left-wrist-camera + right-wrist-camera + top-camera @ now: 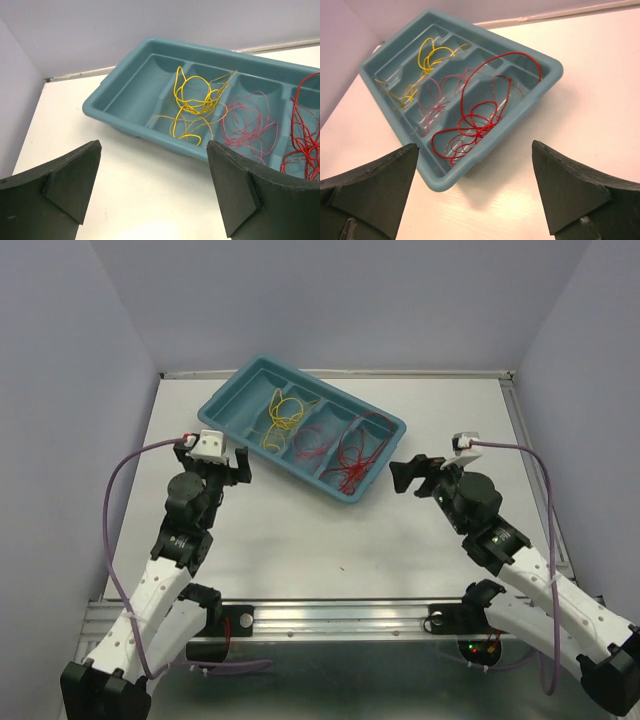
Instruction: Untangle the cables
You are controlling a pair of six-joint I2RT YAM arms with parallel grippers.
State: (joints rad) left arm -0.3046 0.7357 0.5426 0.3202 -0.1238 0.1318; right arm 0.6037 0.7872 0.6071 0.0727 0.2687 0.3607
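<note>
A teal divided tray [228,405] lies tilted on the white table. Thin yellow cables [280,418] loop in one compartment, a faint pink-red bundle [312,443] in the one beside it, bright red cables [355,455] in the end one. They also show in the left wrist view: yellow cables [195,102], pink-red bundle [250,125], red cables [305,135]. In the right wrist view the red cables [480,120] loop up inside the tray's rim [547,62]. My left gripper [232,468] is open and empty, left of the tray. My right gripper [412,475] is open and empty, right of it.
Grey walls enclose the table on three sides. A metal rail [340,615] runs along the near edge between the arm bases. Thick purple cables [115,490] hang off each arm. The tray's leftmost compartment [132,95] holds nothing.
</note>
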